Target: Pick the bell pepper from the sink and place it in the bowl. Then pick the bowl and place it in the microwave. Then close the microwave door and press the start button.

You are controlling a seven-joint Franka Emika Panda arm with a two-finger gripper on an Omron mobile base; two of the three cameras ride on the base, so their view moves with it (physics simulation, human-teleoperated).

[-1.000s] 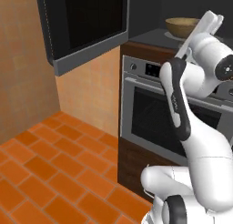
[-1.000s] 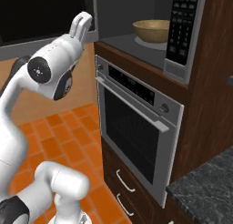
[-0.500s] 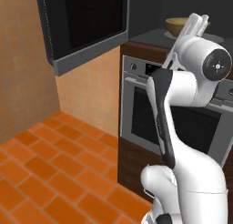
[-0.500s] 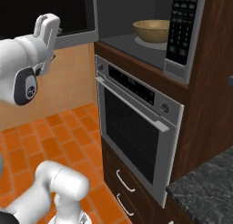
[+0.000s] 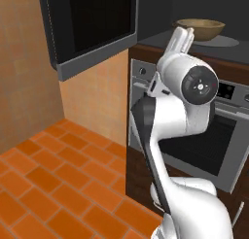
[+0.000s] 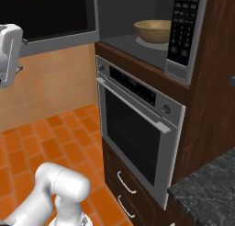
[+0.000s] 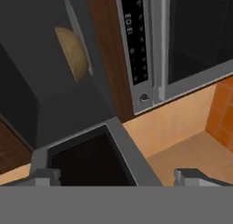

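Since the earlier frames the arm has swung left, away from the microwave (image 6: 151, 32) cavity: in the right base view the hand went from near the opening to the far left edge, and in the left base view the wrist has rolled so its round joint cap faces the camera. The gripper (image 5: 182, 39) points up in front of the cavity in the left base view, fingers close together there, nothing seen between them; in the hand view the two tips (image 7: 45, 177) stand wide apart at the bottom with nothing between, so it reads as open and empty. The bowl (image 6: 153, 31) sits inside the microwave on a pale round plate (image 6: 146, 42), toward the back, upright; also seen in the left base view (image 5: 199, 29) and rolled sideways in the hand view (image 7: 73, 53). Cannot tell if the bell pepper is in it, the inside is not visible. The microwave door (image 5: 90, 26) hangs open, swung out to the left, black glass with grey edge; in the hand view its edge (image 7: 120, 150) lies just ahead of the tips. Keypad panel (image 6: 182, 30) is on the right of the cavity. Below is the wall oven (image 6: 137, 128), shut, with control strip and handle bar, drawers (image 6: 126, 193) under it. Orange tile floor (image 5: 44, 184), dark stone counter (image 6: 206, 193) at lower right.
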